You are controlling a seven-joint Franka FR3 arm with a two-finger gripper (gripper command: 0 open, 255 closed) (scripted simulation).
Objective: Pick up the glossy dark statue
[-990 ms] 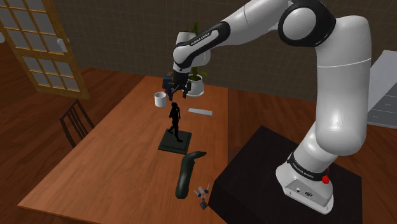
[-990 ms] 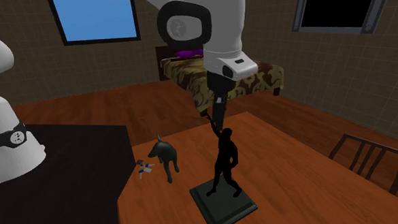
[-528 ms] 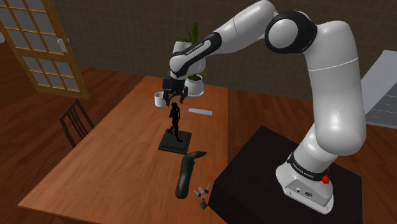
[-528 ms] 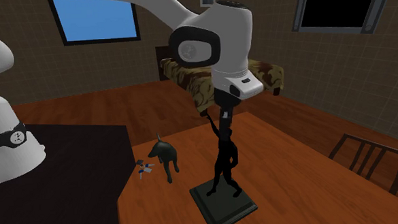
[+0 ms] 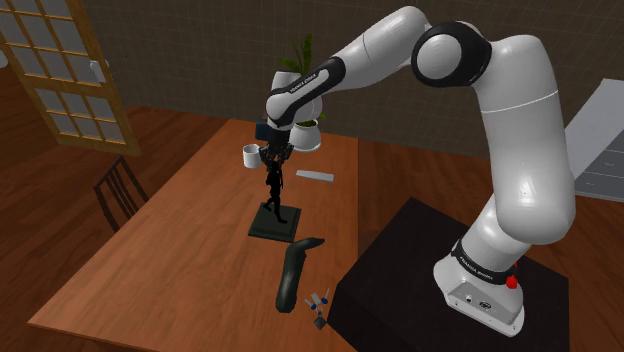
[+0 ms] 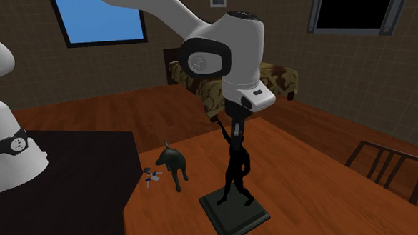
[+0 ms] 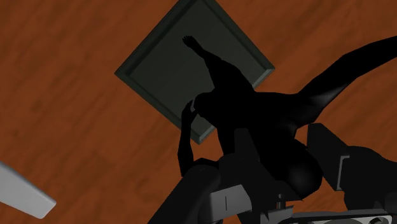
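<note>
The arm (image 5: 520,150) leans further out over the surface (image 5: 190,250) than it did a second ago, its big upper joint (image 5: 450,55) now lower and more toward the shoulder view's left. The tool (image 5: 275,152) has come down with it. A second ago it hung just above the head of the statue (image 5: 273,195); now its fingers (image 6: 236,126) stand apart on either side of the figure's upper body. In the second exterior view the white wrist housing (image 6: 227,55) has dropped and slid toward that view's right, ending up over the statue.
</note>
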